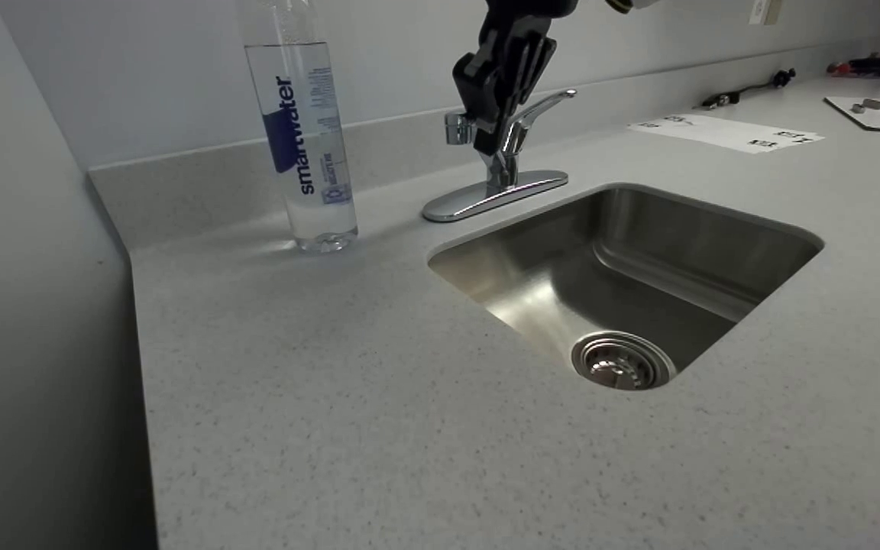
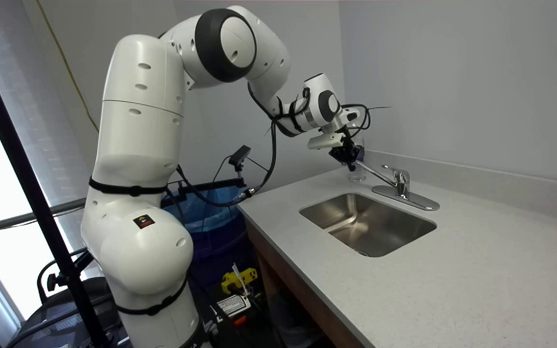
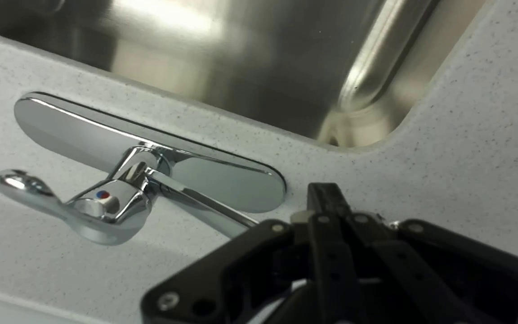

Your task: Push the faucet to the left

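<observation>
The chrome faucet [image 1: 504,169] stands on its oval base plate behind the sink. It also shows in an exterior view [image 2: 402,181] and in the wrist view [image 3: 124,200]. Its long spout [image 2: 376,173] points along the counter toward the bottle side, with its tip [image 1: 457,128] past my gripper. My black gripper [image 1: 489,143] is shut, its fingertips together and pointing down beside the spout. It also shows in an exterior view [image 2: 351,166] and in the wrist view [image 3: 326,193], where it covers the spout's far part. I cannot tell whether it touches the spout.
A tall clear water bottle [image 1: 310,153] stands near the counter's end, close to the spout tip. A steel sink [image 1: 703,244] is set into the counter in front of the faucet. The wall and backsplash [image 1: 211,191] run behind. A marked paper [image 1: 723,133] lies farther along.
</observation>
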Robot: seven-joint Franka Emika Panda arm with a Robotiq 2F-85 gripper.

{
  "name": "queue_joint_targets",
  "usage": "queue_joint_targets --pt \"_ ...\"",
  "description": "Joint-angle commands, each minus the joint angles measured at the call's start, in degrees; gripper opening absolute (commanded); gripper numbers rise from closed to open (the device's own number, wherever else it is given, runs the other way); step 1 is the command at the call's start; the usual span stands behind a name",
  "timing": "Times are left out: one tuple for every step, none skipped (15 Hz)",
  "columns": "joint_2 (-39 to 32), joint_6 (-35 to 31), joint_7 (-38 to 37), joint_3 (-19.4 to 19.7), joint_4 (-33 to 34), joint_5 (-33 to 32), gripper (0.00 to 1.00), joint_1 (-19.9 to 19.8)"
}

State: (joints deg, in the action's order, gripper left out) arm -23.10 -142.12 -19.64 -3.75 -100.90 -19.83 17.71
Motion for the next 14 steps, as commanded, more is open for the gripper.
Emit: queue_joint_targets --pt "-4.6 -2.5 -6.8 2.8 5.3 -2.8 0.00 2.9" --pt "-5.2 -3.4 -8.5 3.4 5.9 -3.4 0.00 3.4" --pt "-5.6 -4.3 -10.1 4.0 6.4 -4.0 0.00 3.9" --pt "-6.2 -5.5 -11.5 4.7 6.9 -4.5 0.00 4.4" --pt "-6.8 -6.9 -13.1 5.6 7.3 -5.2 0.00 5.0" --pt "-7.3 -8.1 -14.6 6.4 7.7 -5.6 0.00 5.6" --pt "-7.9 -9.6 -16.0 7.4 8.2 -6.1 0.00 6.2" --pt "-8.4 -10.5 -17.0 8.2 8.5 -6.3 0.00 6.8" --pt "-8.9 -11.5 -18.2 9.1 8.9 -6.7 0.00 7.3" --pt "-9.4 -12.3 -19.4 9.9 9.2 -6.9 0.00 7.9" --pt "-9.7 -13.0 -20.3 10.7 9.4 -7.0 0.00 8.3" --pt "-10.0 -13.3 -20.9 11.3 9.5 -7.0 0.00 8.7" --pt "-10.2 -13.6 -21.6 11.9 9.6 -6.9 0.00 9.1" --pt "-10.5 -13.8 -22.1 12.4 9.7 -7.0 0.00 9.5"
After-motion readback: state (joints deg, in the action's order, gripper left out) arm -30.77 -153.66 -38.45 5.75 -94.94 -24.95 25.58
